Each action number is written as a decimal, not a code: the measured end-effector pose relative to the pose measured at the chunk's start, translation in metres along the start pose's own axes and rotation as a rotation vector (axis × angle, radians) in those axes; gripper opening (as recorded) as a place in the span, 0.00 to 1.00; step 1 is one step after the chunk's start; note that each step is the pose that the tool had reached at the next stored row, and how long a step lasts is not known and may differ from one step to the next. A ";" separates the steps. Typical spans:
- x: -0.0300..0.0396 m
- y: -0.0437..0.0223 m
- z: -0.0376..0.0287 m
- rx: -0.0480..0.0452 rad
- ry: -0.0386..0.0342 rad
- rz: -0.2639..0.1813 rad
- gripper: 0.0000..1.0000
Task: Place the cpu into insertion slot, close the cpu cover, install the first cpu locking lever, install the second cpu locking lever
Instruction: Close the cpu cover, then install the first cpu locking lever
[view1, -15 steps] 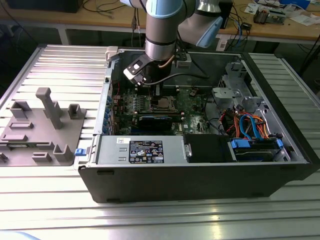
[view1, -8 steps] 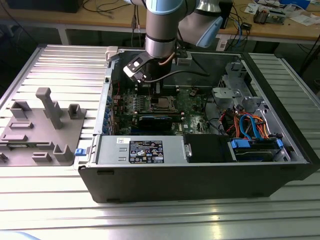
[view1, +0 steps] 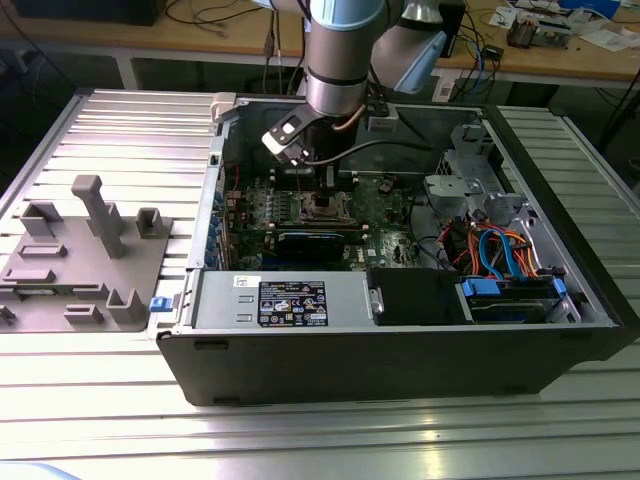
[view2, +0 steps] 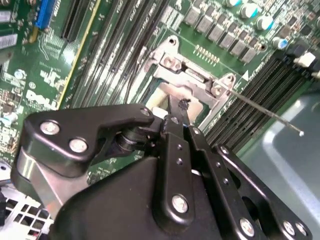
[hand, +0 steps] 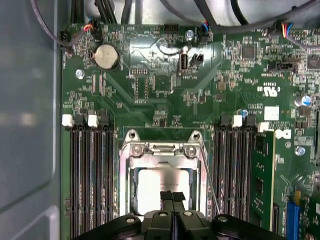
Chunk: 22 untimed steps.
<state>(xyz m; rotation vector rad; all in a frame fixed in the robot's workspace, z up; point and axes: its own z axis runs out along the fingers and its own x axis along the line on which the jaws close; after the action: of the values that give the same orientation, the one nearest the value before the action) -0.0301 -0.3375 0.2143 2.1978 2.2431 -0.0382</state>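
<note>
In the exterior view my gripper (view1: 323, 186) reaches down into the open computer case, right over the insertion slot (view1: 328, 206). In the first wrist view the cpu (hand: 152, 182) lies in the slot. Its silver top shows through the window of the cpu cover (hand: 162, 150), which lies flat over it. My gripper (hand: 172, 195) is shut, its fingertips together over the near part of the chip with nothing between them. A thin locking lever (hand: 209, 182) runs along one side of the socket. In the second wrist view this lever (view2: 270, 114) sticks out past my gripper (view2: 179, 112).
Rows of black memory slots (hand: 90, 185) flank the socket on both sides. The case wall (hand: 27, 110) stands close by. In the exterior view a black heatsink bar (view1: 315, 241), a power supply (view1: 290, 300) and a drive cage with blue cables (view1: 500, 270) fill the case. A grey fixture tray (view1: 80, 260) sits outside it.
</note>
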 end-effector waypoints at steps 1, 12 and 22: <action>0.0000 0.0006 0.0000 0.0000 0.0000 0.000 0.11; 0.0000 0.0016 0.0000 0.0000 0.0000 0.000 0.11; -0.0002 0.0015 -0.0125 -0.0004 -0.0002 0.000 0.11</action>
<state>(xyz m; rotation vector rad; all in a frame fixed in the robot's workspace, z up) -0.0285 -0.3375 0.2268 2.1974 2.2428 -0.0380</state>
